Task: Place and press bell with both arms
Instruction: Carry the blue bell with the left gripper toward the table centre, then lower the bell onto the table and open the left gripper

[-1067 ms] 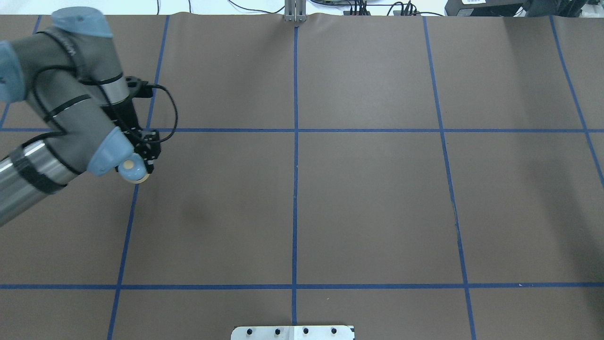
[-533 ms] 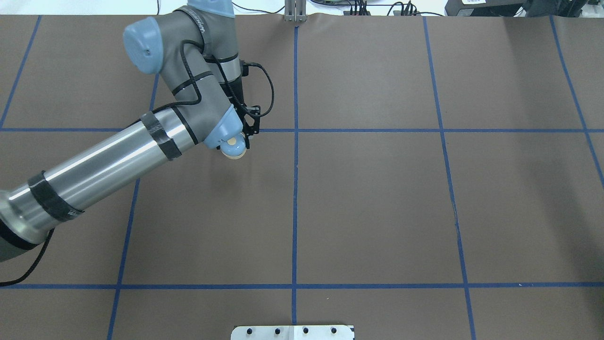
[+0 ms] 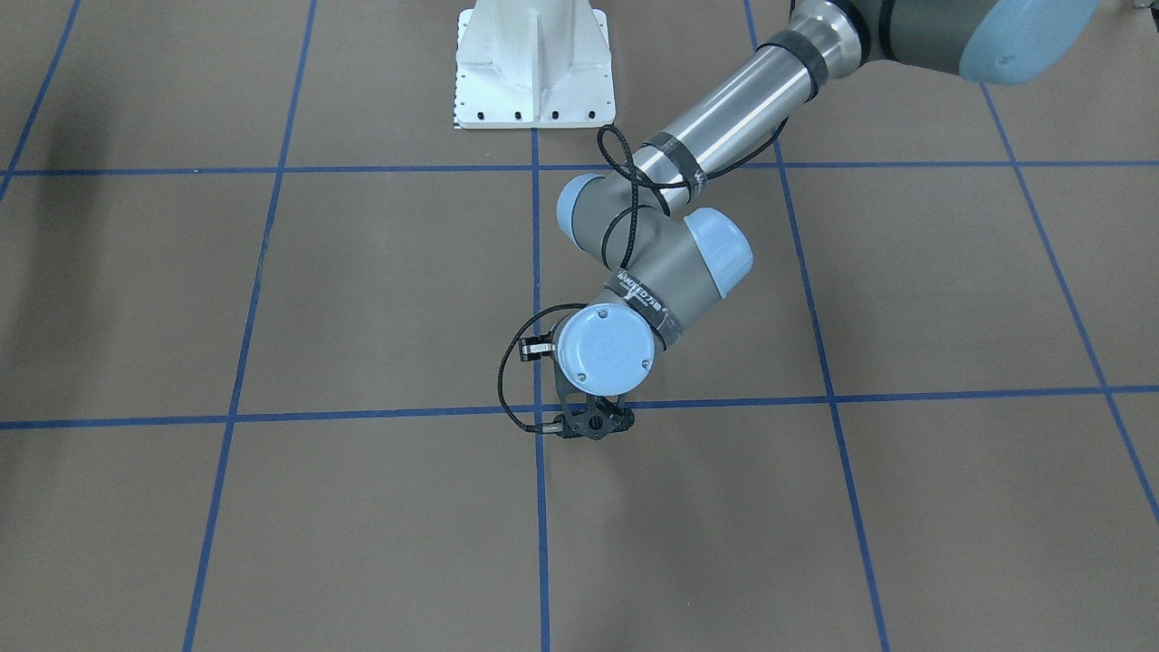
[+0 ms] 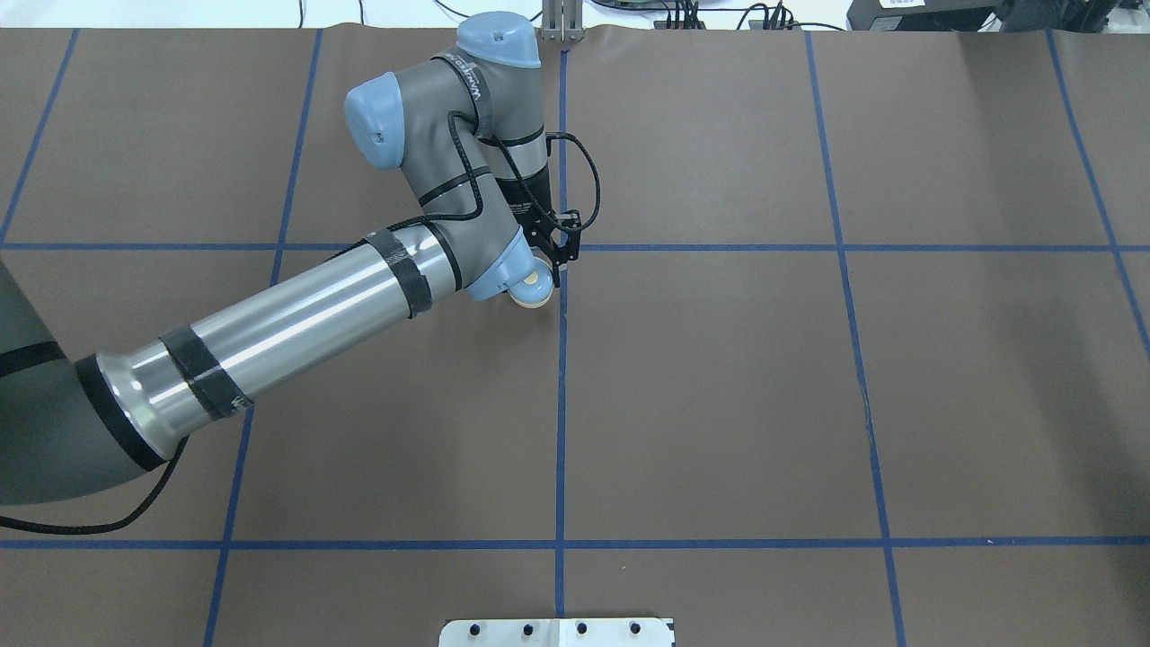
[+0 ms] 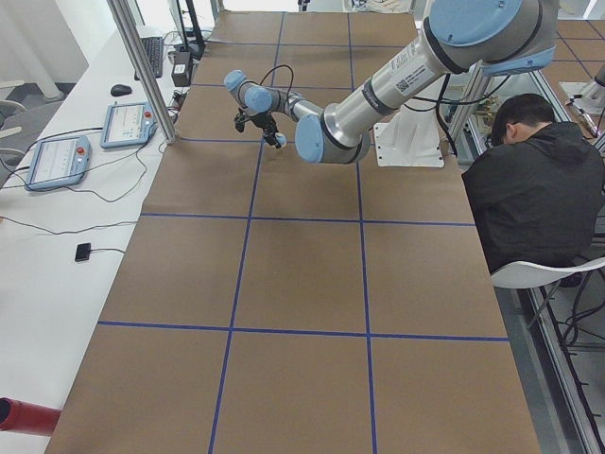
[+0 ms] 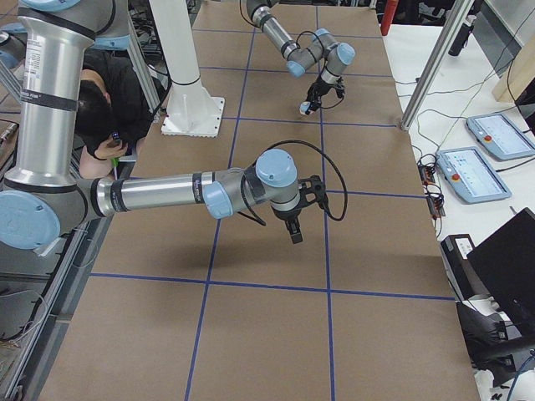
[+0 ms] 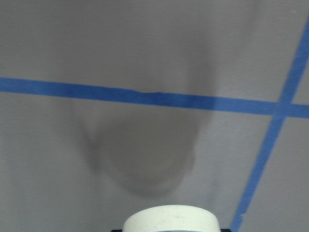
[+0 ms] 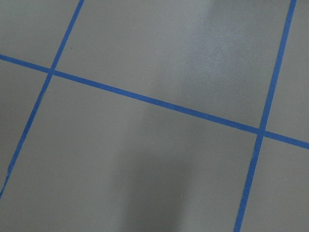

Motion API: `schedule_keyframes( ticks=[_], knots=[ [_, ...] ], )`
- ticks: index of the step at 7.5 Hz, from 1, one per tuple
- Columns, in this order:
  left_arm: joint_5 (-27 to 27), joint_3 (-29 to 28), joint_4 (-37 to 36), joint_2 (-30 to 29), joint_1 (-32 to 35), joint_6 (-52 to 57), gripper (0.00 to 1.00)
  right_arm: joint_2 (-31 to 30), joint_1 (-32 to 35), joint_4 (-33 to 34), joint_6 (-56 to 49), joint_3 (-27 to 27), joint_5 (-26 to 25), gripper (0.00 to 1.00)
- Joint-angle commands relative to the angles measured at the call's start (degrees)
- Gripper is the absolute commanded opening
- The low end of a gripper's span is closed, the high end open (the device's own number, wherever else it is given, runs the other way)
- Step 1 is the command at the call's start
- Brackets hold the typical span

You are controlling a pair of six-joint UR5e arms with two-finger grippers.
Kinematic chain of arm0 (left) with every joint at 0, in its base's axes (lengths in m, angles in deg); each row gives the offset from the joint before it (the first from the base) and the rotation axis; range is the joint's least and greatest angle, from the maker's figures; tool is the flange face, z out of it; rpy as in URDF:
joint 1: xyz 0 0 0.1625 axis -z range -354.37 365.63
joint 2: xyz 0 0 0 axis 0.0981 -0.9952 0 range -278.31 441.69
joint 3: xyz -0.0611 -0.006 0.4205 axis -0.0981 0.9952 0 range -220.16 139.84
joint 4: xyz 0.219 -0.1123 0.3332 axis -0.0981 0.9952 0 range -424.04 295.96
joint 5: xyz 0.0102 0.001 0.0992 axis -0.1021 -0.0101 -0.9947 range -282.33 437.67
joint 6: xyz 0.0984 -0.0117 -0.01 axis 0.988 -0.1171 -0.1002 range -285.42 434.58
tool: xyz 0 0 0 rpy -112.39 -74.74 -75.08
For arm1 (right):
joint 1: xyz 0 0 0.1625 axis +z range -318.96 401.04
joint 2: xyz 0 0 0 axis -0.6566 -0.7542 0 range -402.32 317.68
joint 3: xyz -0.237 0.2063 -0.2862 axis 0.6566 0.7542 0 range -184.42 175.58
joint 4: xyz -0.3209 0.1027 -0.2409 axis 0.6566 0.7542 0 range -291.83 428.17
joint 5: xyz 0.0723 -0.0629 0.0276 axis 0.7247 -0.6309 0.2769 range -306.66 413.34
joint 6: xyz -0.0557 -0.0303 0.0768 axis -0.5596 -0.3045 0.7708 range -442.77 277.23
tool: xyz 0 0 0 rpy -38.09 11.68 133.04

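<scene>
Over the last second the left arm (image 4: pixel 296 314) has swung the bell (image 4: pixel 536 287) from close to the worktop's (image 4: pixel 719 404) left edge to about midway between the left and right edges. It is somewhat nearer the far edge than the robot's own, and hangs just left of a crossing of the blue tape lines (image 4: pixel 561 404). That reads as the carry nearly done: the bell is about where both arms could reach it, so setting it down looks like the step in hand, with the press yet to come. The left gripper (image 4: pixel 550 270) is pinching the bell by its side. The left wrist camera shows the bell's cream base ring at the bottom of its picture, with a round shadow (image 7: pixel 145 159) on the paper beyond it. This suggests the bell is held clear of the surface rather than resting on it. The arm's long silver tube reaches in from the near left corner, the elbow folds back toward the far edge, and the wrist turns down so the fingers point at the table. The right arm (image 6: pixel 167 192) appears mainly in the right-side view, stretched out roughly level above the worktop with the right gripper (image 6: pixel 293 234) pointing down. Whether its jaws are spread or pressed together I cannot tell.
</scene>
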Motion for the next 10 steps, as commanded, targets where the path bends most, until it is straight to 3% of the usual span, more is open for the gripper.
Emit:
schedule_keyframes(
  ticks=[1, 2, 3, 4, 5, 8, 10],
  knots=[
    [-0.1, -3.17, 4.7, -1.52, -1.46, -2.95, 0.34, 0.0, 0.0, 0.0, 0.04, -0.04, 0.0, 1.0],
    [-0.1, -3.26, 5.94, -1.61, -1.82, -4.45, 0.44, 0.0, 0.0, 0.0, 0.04, -0.04, 0.0, 1.0],
    [-0.19, -3.26, 6.3, -1.61, -2.17, -4.46, 0.89, 0.0, 0.0, 0.09, 0.04, -0.04, 0.0, 1.0],
    [-2.54, -3.26, 7.08, -1.61, -2.52, -4.55, 1.0, 0.0, 0.0, 0.0, 0.04, -0.04, 0.0, 1.0],
    [-5.17, -3.26, 7.27, -1.61, -3.05, -4.55, 1.0, 0.0, 0.0, 0.0, 0.04, -0.04, 0.0, 1.0],
    [-5.11, -0.12, 6.13, -0.91, 1.14, -3.76, 1.0, 1.05, 0.0, 0.17, 0.12, -0.12, 0.0, 1.0],
    [-5.02, 11.17, -1.73, 3.11, 6.41, 0.77, 1.0, 2.98, -1.05, 0.62, 5.09, -0.12, 0.09, 1.0]
  ],
)
